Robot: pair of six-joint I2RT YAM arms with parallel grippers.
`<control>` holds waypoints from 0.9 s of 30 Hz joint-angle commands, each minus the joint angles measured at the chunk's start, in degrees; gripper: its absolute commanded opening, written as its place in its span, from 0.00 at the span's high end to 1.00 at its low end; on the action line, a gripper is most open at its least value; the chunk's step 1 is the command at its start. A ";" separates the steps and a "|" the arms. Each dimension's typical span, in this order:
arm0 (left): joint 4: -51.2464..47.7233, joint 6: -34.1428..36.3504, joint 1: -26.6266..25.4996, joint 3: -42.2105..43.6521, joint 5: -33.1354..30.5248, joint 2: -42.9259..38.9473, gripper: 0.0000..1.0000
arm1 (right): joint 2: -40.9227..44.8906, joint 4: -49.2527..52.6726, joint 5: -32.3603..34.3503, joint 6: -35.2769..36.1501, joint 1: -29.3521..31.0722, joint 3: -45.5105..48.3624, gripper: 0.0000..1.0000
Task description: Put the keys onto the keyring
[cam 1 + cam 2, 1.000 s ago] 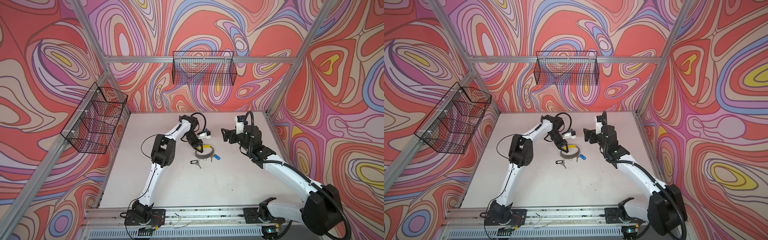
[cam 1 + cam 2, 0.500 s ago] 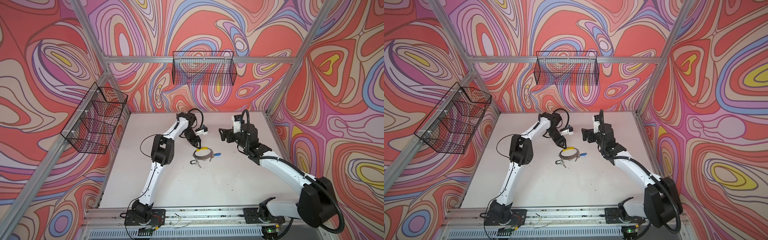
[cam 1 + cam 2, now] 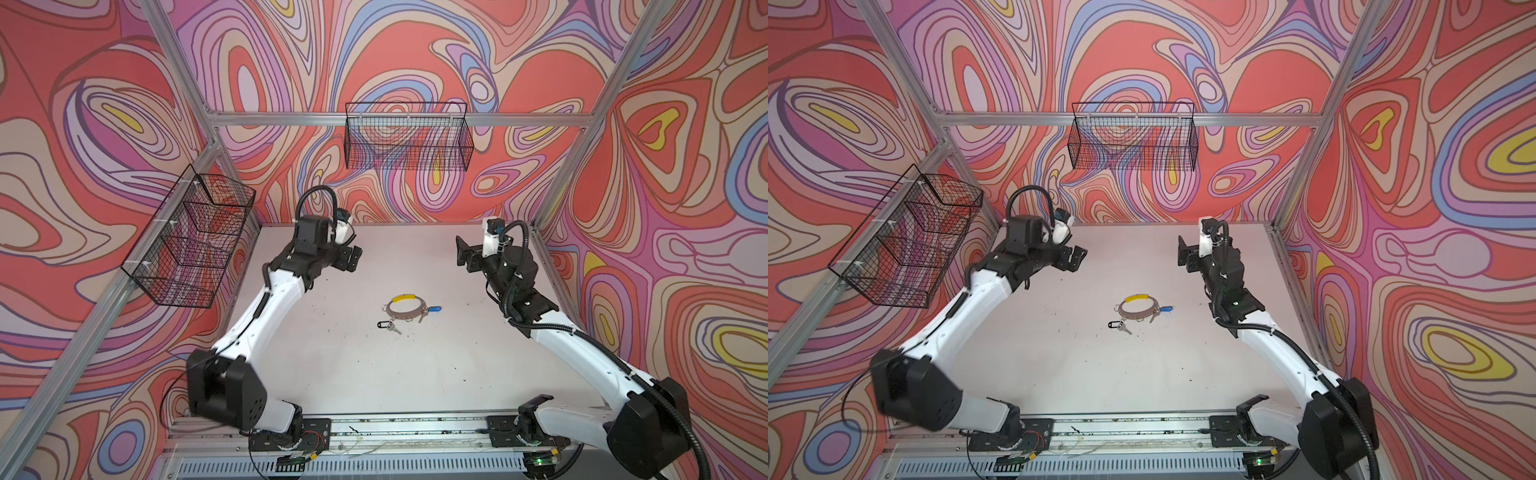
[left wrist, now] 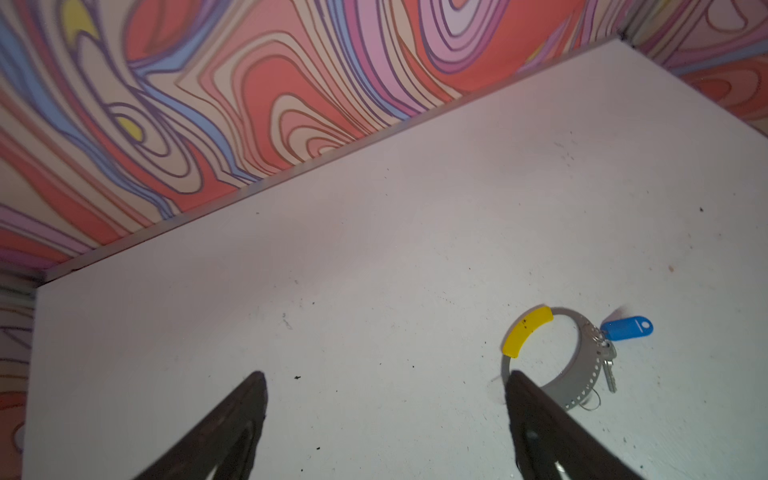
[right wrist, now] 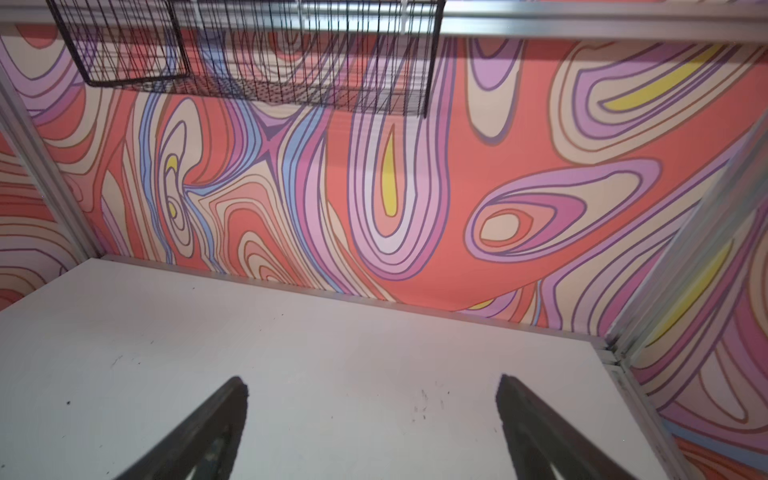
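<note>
While the left pincer (image 3: 352,259) and right pincer (image 3: 465,255) gape empty, the black key (image 3: 385,325) by the keyring (image 3: 404,297) lies nearer the left.

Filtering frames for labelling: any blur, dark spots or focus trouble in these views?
Both top views: evenly lit, sharp on the keyring and the black-tagged key. Left wrist view: dimmer, wall smeared by motion, blue tag trails a faint ghost, left gripper dark and soft-edged. Right wrist view: wall crisp, right gripper near-black, edges out of focus.
</note>
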State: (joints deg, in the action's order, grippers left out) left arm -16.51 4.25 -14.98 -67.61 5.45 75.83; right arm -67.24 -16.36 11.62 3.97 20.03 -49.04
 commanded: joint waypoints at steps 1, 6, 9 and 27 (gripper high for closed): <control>15.68 -6.39 0.75 16.11 -12.49 -8.23 0.00 | 0.80 -3.78 0.31 1.71 -5.50 3.61 0.02; 33.87 -2.43 2.83 42.72 -19.67 -24.16 0.00 | 1.92 -20.90 -0.49 -3.73 -13.38 20.95 0.02; 35.44 -4.45 4.60 49.10 -22.64 -23.21 0.00 | -3.19 -23.54 0.52 -4.04 -14.01 23.08 0.02; 70.41 -3.52 8.92 47.80 -20.62 11.90 0.00 | -30.62 -51.73 0.86 -3.96 -14.70 28.58 0.02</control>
State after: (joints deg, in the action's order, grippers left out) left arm 54.41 2.09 -6.68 -16.25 -14.04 89.17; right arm -97.73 -65.76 13.80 -0.73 5.65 -18.59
